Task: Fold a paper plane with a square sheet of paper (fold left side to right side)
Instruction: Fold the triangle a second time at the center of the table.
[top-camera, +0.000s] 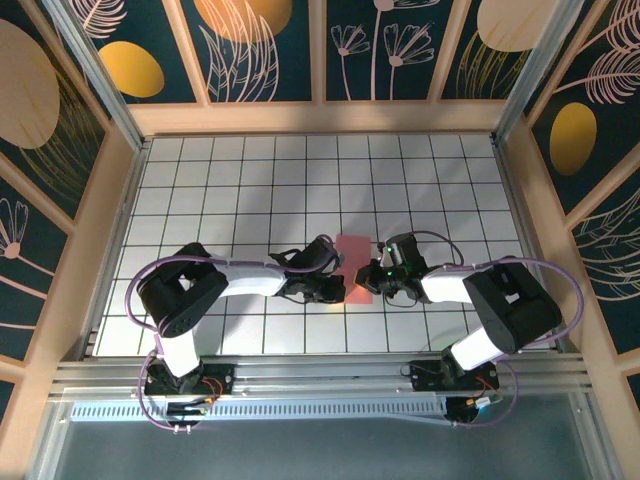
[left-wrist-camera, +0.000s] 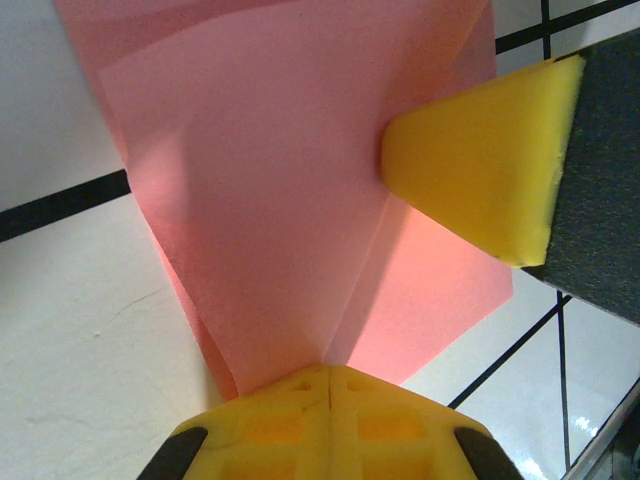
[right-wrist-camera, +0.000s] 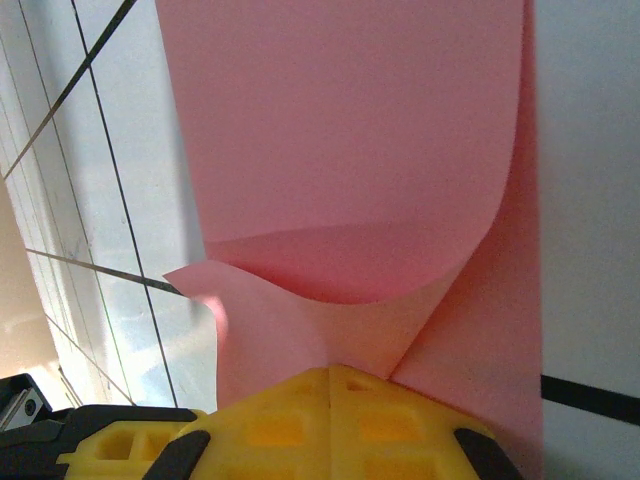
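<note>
The left hand (left-wrist-camera: 330, 385) is closed, nipping the square sheet of paper (left-wrist-camera: 280, 180) at a folded edge. The right hand (right-wrist-camera: 330, 385) is likewise pinched shut on the opposite side, probably steadying the layers. The partly folded sheet lies mid-bench (top-camera: 250, 180) between them.

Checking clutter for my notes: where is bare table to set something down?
Free: far half of the table, up to the back wall. Crowded: near centre, where left gripper and right gripper pinch the pink paper.

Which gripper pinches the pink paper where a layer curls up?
The right gripper: before its shut jaws a layer of the paper curls. At the left gripper it lies in flat folds.
</note>
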